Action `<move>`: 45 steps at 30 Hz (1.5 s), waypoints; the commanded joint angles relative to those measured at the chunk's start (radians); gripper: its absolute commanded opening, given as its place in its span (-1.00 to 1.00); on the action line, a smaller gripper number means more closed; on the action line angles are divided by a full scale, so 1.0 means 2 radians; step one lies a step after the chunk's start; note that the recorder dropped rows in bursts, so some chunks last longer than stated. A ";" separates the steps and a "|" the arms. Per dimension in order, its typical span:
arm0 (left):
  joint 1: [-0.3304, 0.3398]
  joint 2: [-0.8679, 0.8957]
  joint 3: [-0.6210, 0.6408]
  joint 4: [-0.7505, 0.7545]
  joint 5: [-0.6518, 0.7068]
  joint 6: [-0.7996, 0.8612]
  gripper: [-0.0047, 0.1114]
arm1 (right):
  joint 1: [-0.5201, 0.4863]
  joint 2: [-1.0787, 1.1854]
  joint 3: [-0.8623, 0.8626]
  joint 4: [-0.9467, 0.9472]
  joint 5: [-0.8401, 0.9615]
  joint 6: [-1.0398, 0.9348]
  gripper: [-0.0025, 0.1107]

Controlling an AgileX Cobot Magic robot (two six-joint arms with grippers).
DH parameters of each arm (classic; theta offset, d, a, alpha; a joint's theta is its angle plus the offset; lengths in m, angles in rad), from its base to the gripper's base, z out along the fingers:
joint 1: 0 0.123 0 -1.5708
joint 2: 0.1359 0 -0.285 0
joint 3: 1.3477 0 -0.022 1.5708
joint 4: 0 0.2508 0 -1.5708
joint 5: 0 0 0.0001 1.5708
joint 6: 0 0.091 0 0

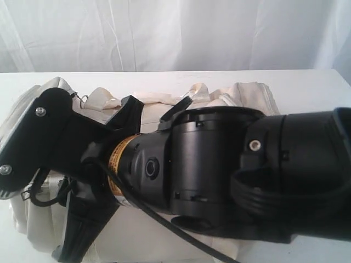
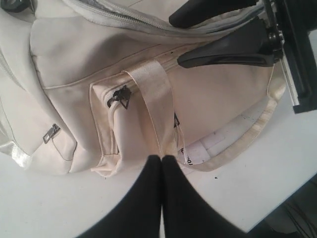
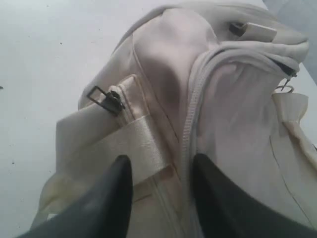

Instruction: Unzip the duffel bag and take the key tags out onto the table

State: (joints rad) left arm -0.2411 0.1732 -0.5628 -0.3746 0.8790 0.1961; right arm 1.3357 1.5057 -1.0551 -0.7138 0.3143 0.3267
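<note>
Jaws on L arm (image 1: pixel 49 137): nearly shut, both fingertips (image 2: pixel 152 168) close together w/ a tiny gap. Tips sit right at lower end of strap (image 2: pixel 153 99), where it runs down the side of bag (image 2: pixel 74 64) toward surface (image 2: pixel 49 208). Can't tell if any webbing or cloth is nipped btw them. They point at bag's side panel, just beside a zip pocket w/ small dark pull (image 2: pixel 119 96).

Jaws on R arm (image 1: pixel 230 159): apart, a mid gap, not wide. One R fingertip (image 3: pixel 121 171) sits at a strap's edge on bag's top and the other lies just beside the grey zip (image 3: pixel 189 119), so the zip seam runs up btw them. Can't tell if pads squeeze the cloth or only rest on it. L wrist view shows the same two fingers lying along bag's top edge, one either side of the zip ridge.

Pose: exterior view is mostly one arm. R arm comes in from the right & reaches across the middle, low over bag. Its gripper sits at left, wrist tilted down. It hides much of bag.

Bag lies on the white surface, cream & slumped. Zip looks closed along the stretch in view. R wrist view also shows a dark pocket pull just beside the strap; can't tell if it's the same one.
</note>
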 commanded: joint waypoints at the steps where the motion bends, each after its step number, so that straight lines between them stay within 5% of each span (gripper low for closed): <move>1: -0.001 -0.005 0.003 -0.003 0.002 0.004 -0.92 | 0.000 -0.001 -0.001 -0.001 -0.025 -0.005 -0.33; 9: -0.001 -0.005 0.003 -0.003 0.002 0.005 -0.92 | 0.000 0.001 -0.001 -0.025 0.010 0.005 -0.35; 16: -0.001 -0.005 0.003 -0.003 0.002 0.005 -0.92 | 0.000 0.001 -0.001 -0.055 0.010 0.015 -0.65; 30: -0.001 -0.005 0.003 -0.003 0.002 0.005 -0.92 | 0.000 0.001 -0.001 -0.144 0.043 0.142 -0.95; 45: -0.001 -0.005 0.003 -0.003 0.002 0.005 -0.92 | 0.000 0.001 -0.024 -0.169 0.044 0.142 -0.96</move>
State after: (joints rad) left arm -0.2411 0.1692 -0.5618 -0.3725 0.8790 0.2003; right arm 1.3357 1.5074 -1.0798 -1.0285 0.3851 0.6006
